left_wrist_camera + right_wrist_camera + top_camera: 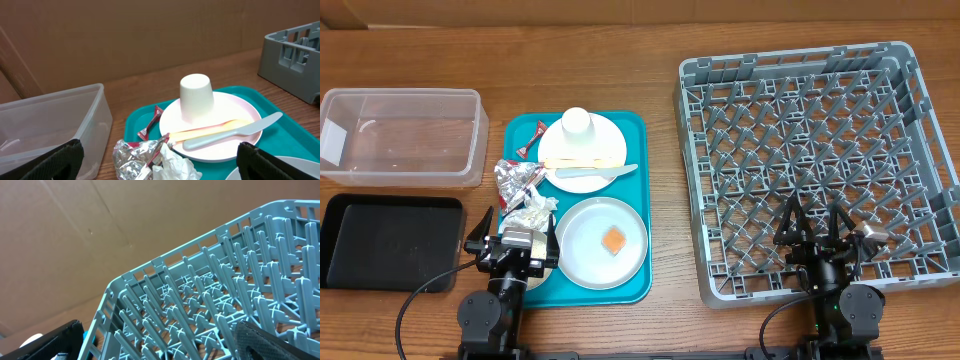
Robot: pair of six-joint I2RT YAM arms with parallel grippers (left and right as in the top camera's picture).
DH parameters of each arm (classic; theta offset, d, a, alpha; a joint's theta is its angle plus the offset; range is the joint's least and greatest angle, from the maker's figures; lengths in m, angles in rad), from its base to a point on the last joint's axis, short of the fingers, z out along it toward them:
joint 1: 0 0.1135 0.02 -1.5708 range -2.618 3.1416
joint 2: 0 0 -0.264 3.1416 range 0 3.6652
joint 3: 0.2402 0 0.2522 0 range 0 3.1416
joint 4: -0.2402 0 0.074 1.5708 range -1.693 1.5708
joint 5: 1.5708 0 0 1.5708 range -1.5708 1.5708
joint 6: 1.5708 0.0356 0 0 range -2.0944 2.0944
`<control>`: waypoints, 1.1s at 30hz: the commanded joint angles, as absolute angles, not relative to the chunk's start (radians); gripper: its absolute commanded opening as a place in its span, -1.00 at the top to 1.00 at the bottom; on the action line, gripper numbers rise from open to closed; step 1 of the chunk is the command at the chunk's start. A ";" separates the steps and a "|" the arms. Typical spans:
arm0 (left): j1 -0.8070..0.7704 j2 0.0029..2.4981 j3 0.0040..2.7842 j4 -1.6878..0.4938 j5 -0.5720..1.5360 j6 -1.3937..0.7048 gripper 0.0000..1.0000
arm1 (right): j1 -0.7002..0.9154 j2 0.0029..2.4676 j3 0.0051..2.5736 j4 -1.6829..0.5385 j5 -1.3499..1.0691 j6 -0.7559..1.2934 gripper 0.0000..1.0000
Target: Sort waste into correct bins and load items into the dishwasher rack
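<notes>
Crumpled silver foil (517,176) (135,156), a white napkin (533,212) (175,167) and a red wrapper (532,135) (150,127) lie on the teal tray's left side. The pinkish-white plate (582,152) (220,127) holds an upturned small white cup (578,121) (196,97), a yellow utensil (582,159) (210,130) and a pale knife (598,174) (230,135). A white bowl (600,241) holds an orange food square (614,241). My left gripper (513,234) (160,167) is open, just in front of the napkin. My right gripper (815,226) (160,345) is open over the grey dishwasher rack's (820,150) (210,305) front edge.
A clear plastic tub (400,135) (50,125) stands at the back left. A shallow black tray (390,240) lies in front of it. The teal serving tray (638,200) (280,130) sits between the bins and the rack.
</notes>
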State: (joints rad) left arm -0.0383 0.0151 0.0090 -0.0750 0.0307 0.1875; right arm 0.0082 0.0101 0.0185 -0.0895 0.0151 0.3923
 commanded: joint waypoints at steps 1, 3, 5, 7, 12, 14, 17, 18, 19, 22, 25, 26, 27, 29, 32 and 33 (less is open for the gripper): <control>-0.031 0.006 0.005 -0.075 0.042 0.199 -1.00 | 0.011 0.005 0.008 -0.082 0.017 0.389 -1.00; -0.031 0.006 0.005 -0.075 0.041 0.199 -1.00 | 0.011 0.005 0.008 -0.082 0.017 0.389 -1.00; -0.031 0.006 0.005 -0.075 0.040 0.200 -1.00 | 0.011 0.005 0.008 -0.082 0.017 0.389 -1.00; -0.031 0.006 0.005 -0.075 0.038 0.200 -0.99 | 0.011 0.005 0.008 -0.082 0.017 0.389 -1.00; -0.031 0.006 0.005 -0.075 0.038 0.199 -1.00 | 0.011 0.005 0.008 -0.082 0.017 0.389 -1.00; -0.031 0.006 0.005 -0.074 0.051 0.196 -1.00 | 0.011 0.005 0.008 -0.082 0.017 0.389 -0.99; -0.034 0.006 0.006 -0.061 0.183 0.031 -1.00 | 0.011 0.005 0.008 -0.082 0.017 0.389 -1.00; -0.034 0.006 0.006 -0.054 0.250 -0.070 -1.00 | 0.011 0.005 0.008 -0.082 0.017 0.389 -1.00; -0.034 0.006 0.006 -0.051 0.313 -0.174 -1.00 | 0.011 0.005 0.008 -0.082 0.017 0.389 -1.00; -0.034 0.006 0.006 -0.046 0.435 -0.413 -1.00 | 0.011 0.005 0.008 -0.082 0.017 0.389 -1.00; -0.034 0.006 0.006 -0.043 0.512 -0.524 -0.99 | 0.011 0.005 0.008 -0.082 0.017 0.389 -1.00; -0.034 0.006 0.006 -0.040 0.536 -0.540 -1.00 | 0.011 0.005 0.008 -0.082 0.017 0.389 -1.00; -0.034 0.006 0.006 -0.040 0.565 -0.551 -1.00 | 0.011 0.005 0.008 -0.082 0.017 0.389 -1.00; -0.034 0.006 0.006 -0.030 0.649 -0.557 -1.00 | 0.011 0.005 0.008 -0.082 0.017 0.389 -1.00; -0.034 0.006 0.012 -0.023 0.720 -0.557 -1.00 | 0.011 0.005 0.008 -0.082 0.017 0.389 -1.00; -0.034 0.006 0.020 -0.023 0.726 -0.557 -1.00 | 0.011 0.005 0.008 -0.082 0.017 0.389 -1.00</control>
